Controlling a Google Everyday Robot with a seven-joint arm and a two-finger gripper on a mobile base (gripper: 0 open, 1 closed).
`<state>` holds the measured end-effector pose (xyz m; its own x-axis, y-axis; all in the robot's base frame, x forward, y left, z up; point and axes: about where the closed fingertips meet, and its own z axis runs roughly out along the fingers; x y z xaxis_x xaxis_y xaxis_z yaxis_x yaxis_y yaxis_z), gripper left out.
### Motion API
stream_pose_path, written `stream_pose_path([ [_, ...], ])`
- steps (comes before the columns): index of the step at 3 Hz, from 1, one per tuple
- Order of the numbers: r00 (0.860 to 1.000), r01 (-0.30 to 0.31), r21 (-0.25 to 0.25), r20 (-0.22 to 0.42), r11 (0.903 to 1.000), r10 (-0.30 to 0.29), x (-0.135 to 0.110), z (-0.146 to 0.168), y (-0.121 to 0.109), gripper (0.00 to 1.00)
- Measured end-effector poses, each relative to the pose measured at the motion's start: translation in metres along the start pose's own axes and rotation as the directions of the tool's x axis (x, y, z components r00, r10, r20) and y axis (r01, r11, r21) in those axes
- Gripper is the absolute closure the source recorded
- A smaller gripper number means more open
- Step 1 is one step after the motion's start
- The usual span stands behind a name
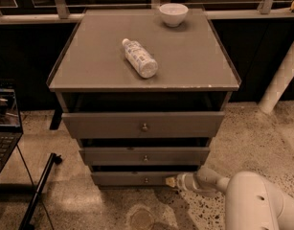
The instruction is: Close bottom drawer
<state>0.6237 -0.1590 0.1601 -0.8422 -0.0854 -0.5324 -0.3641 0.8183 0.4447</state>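
Tool (171, 181) tip at bottom drawer (122, 178) front, right of knob (146, 179)

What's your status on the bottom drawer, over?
Gripper low, at bottom drawer front, right of its knob. Drawer looks ajar. Nothing blocking it.

You had the tool (171, 181) low near the floor, its tip against the front of the bottom drawer (122, 178) just right of the knob (146, 179), while a bottle (140, 58) lay on its side and a white bowl (173, 14) stood on the worktop (194, 61).
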Motion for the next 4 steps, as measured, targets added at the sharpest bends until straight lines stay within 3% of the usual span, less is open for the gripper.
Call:
stream_pose_path([
  [1,0.999,-0.005,0.040,0.041,0.9992,0.003,-0.015,0.001,-0.003,1.00],
  [2,0.999,-0.005,0.040,0.041,0.9992,0.003,-0.010,0.000,0.000,1.00],
  [3,0.997,-0.068,0.028,-0.018,0.9973,0.069,0.019,-0.008,0.002,1.00],
  [4,0.987,-0.124,-0.027,-0.109,0.9919,0.121,0.060,-0.032,0.012,1.00],
])
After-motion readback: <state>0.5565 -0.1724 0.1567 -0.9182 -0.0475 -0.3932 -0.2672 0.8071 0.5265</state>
